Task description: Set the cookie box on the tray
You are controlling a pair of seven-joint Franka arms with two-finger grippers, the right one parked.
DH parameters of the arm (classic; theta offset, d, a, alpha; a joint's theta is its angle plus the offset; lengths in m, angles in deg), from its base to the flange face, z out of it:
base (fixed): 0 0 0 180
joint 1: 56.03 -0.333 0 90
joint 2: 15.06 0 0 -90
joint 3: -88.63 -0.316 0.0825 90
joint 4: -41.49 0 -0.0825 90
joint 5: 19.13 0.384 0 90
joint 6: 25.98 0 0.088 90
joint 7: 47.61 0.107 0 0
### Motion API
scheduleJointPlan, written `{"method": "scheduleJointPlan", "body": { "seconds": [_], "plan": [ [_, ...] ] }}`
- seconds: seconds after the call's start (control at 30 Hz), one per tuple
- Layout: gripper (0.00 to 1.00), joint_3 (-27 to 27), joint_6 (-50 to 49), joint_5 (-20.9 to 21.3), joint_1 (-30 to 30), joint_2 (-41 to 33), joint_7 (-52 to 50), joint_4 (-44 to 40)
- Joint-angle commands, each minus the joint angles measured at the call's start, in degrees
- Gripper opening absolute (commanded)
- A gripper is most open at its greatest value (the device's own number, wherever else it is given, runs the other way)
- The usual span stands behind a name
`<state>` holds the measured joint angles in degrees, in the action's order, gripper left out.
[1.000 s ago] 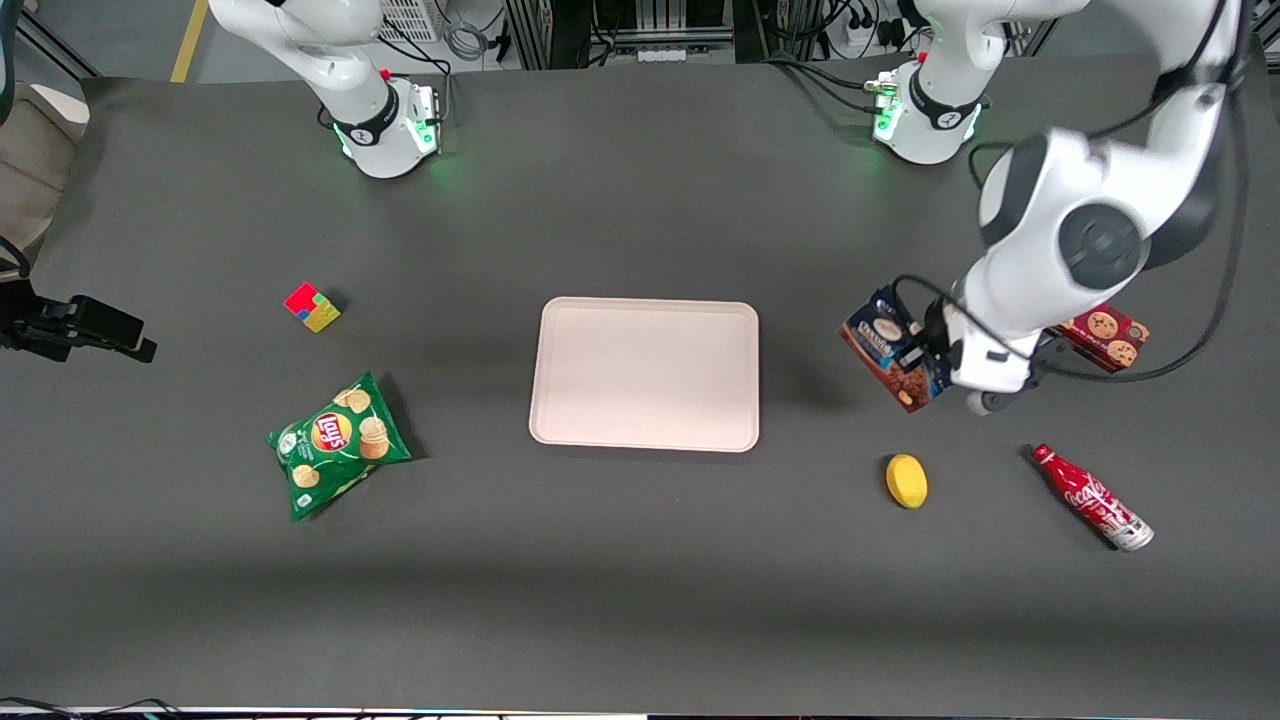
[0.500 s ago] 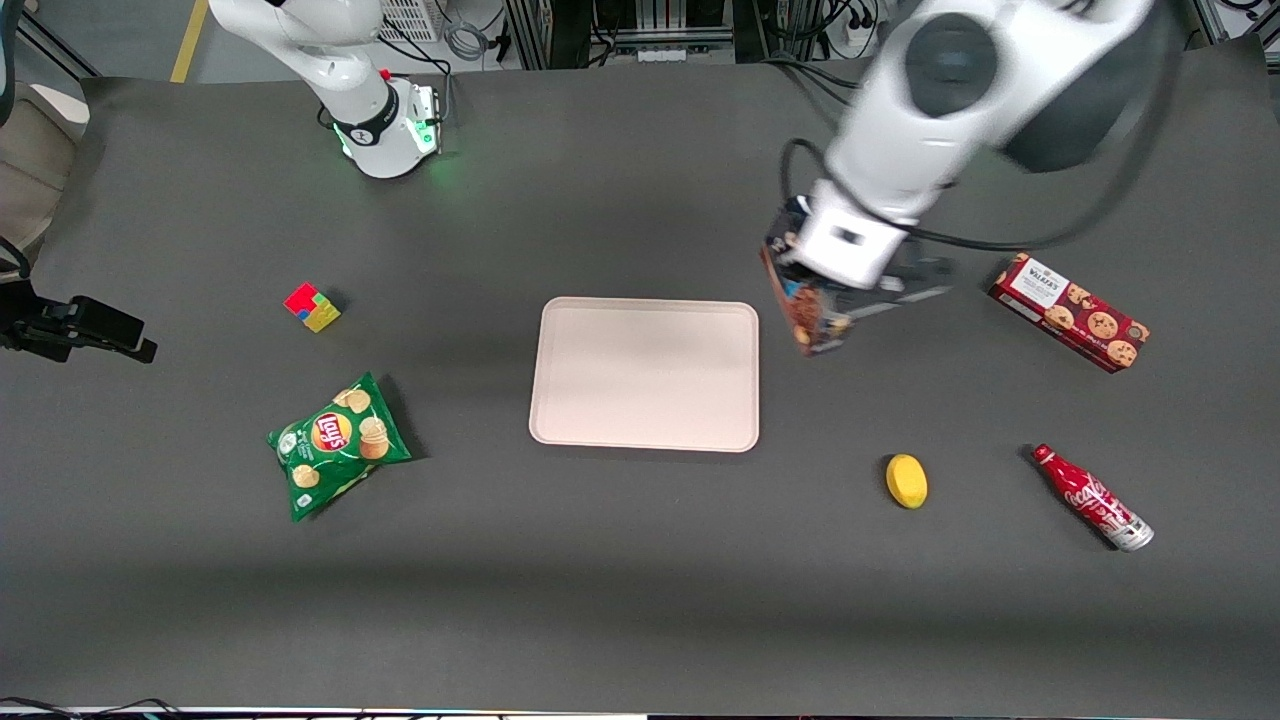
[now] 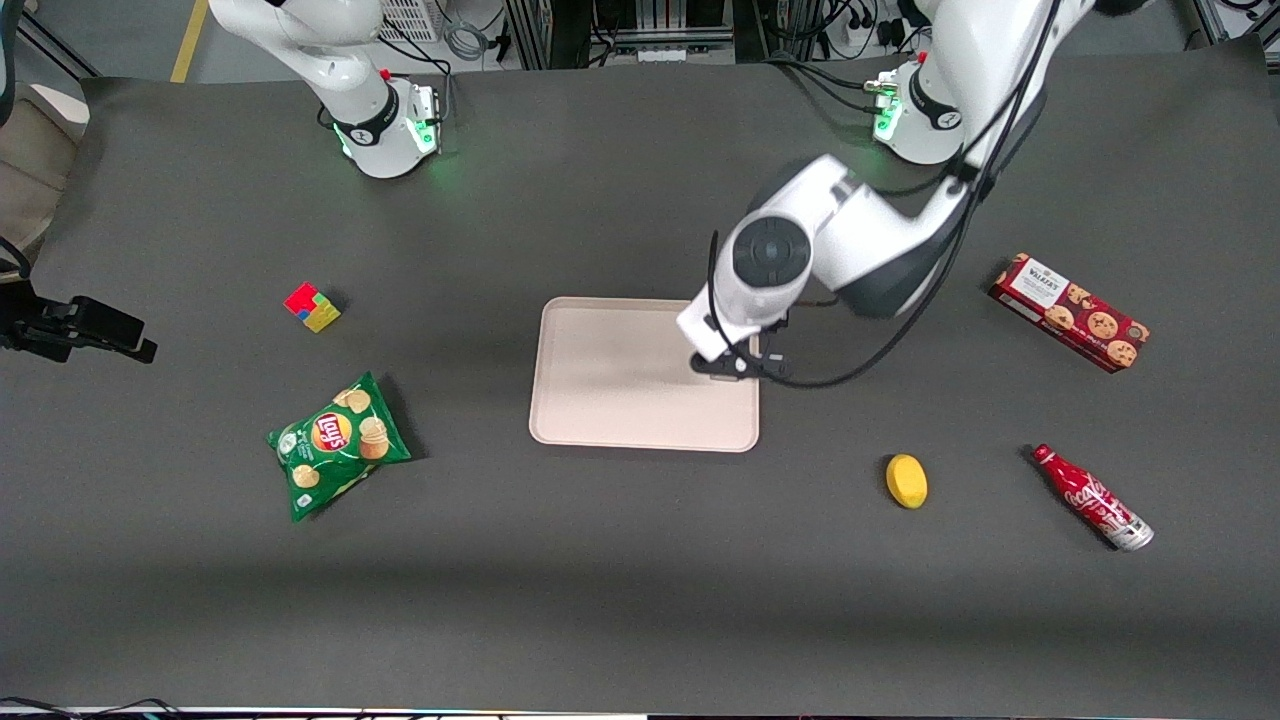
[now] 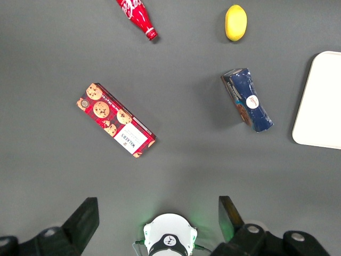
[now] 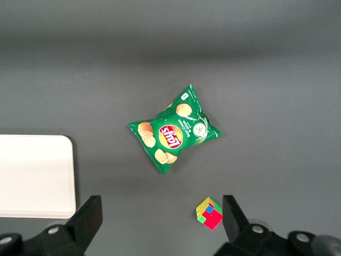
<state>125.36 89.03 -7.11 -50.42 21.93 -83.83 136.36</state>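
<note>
In the front view my left gripper (image 3: 735, 365) hangs over the pale pink tray (image 3: 620, 375), at the tray's end toward the working arm. The cookie box does not show in that view; the arm covers that spot. In the left wrist view the navy cookie box (image 4: 248, 100) lies flat on the dark table beside the tray's rim (image 4: 319, 101), apart from it. There the gripper (image 4: 158, 210) is open, its fingers (image 4: 88, 216) wide apart with nothing between them.
A long red cookie box (image 3: 1068, 311), a red cola bottle (image 3: 1092, 497) and a yellow lemon (image 3: 906, 480) lie toward the working arm's end. A green chips bag (image 3: 337, 444) and a colour cube (image 3: 311, 306) lie toward the parked arm's end.
The left arm swung from beside the red box to over the tray. It carried the navy box in both earlier frames; the box no longer shows in the front view.
</note>
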Motion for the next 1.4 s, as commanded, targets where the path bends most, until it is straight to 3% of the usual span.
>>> {"method": "scheduleJointPlan", "body": {
  "seconds": [0.0, 0.3, 0.33, 0.5, 0.53, 0.77, 1.07, 1.37],
  "plan": [
    [0.07, 0.2, 0.2, 3.3, 0.1, 0.2, 0.8, -0.6],
    [0.11, -1.2, 3.4, 4.2, -0.1, 1.7, 0.5, -0.5],
    [0.19, -1.2, 3.5, 4.2, -0.1, 1.8, 0.5, -0.5],
    [0.92, -1.2, 3.9, 4.2, -0.1, 1.9, 0.4, -0.5],
    [1.00, -1.2, 4.0, 4.2, -0.1, 1.9, 0.4, -0.5],
    [1.00, -1.3, 1.8, 4.2, -0.2, 0.8, 0.3, -0.6],
    [1.00, -0.9, -9.4, 2.9, -0.7, -6.7, -5.3, -4.5],
    [1.00, -1.4, -23.7, -3.5, -3.0, -19.8, -5.1, -6.9]
  ]
}}
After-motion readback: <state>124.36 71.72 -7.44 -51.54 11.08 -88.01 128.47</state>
